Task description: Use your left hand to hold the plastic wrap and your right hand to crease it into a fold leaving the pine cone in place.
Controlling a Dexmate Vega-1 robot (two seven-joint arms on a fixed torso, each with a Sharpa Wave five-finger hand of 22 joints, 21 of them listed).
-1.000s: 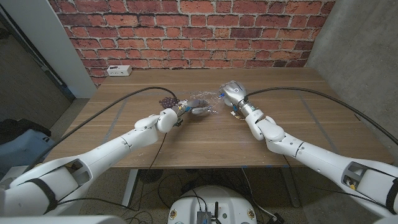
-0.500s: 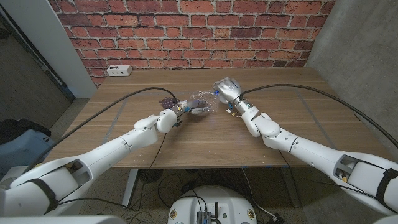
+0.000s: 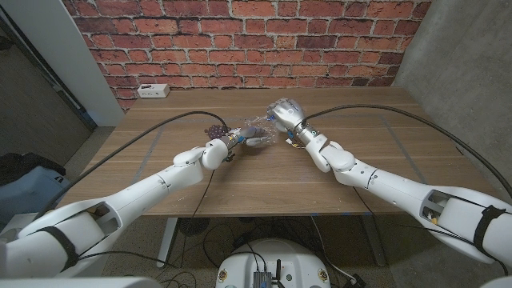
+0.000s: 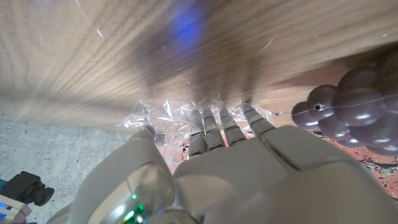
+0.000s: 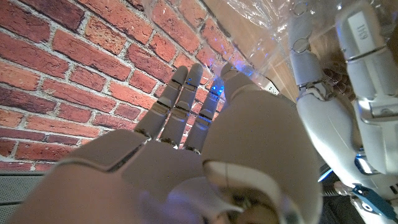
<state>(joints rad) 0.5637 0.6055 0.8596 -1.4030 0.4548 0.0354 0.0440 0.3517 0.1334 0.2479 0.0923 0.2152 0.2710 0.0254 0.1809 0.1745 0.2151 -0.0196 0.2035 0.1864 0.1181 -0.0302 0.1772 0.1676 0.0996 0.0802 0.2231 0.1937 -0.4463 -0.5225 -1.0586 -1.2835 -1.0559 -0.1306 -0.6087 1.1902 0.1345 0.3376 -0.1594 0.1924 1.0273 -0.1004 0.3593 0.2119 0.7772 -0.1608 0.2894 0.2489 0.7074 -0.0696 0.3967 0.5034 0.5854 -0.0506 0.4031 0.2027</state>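
Right hand (image 3: 286, 112) now closer to plastic wrap (image 3: 258, 128), fingers mostly closed, left hand (image 3: 240, 140) pinning wrap, left wrist view showing pine cone (image 4: 354, 107)

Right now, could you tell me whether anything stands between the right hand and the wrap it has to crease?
Nothing visible does. The right hand is already at the wrap, opposite the left hand on its other side. The pine cone sits beyond the left hand, out of the way.

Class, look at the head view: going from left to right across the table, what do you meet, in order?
White power strip → dark pine cone → left hand → plastic wrap → right hand.
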